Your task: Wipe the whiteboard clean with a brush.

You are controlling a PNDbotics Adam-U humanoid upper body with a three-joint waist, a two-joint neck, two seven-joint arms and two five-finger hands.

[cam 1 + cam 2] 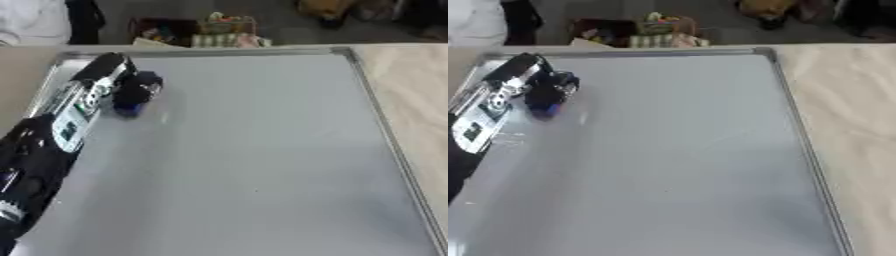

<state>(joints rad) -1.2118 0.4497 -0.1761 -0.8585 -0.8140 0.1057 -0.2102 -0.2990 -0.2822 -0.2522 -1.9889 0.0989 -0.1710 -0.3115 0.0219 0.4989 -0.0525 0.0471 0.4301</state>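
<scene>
Brush [133, 100], dark w/ a blue base, sits on the whiteboard [254, 165] near its far left corner. Left hand [131, 87] has its fingers curled round the brush from the side; the arm [52, 135] comes in from the lower left over the board's left edge. Board surface looks gray and blank, metal frame round it, lying flat on a light wood counter [411, 95]. Behind the counter's far edge, on the floor, a basket [229, 25] w/ colourful bits inside, can't tell what.
</scene>
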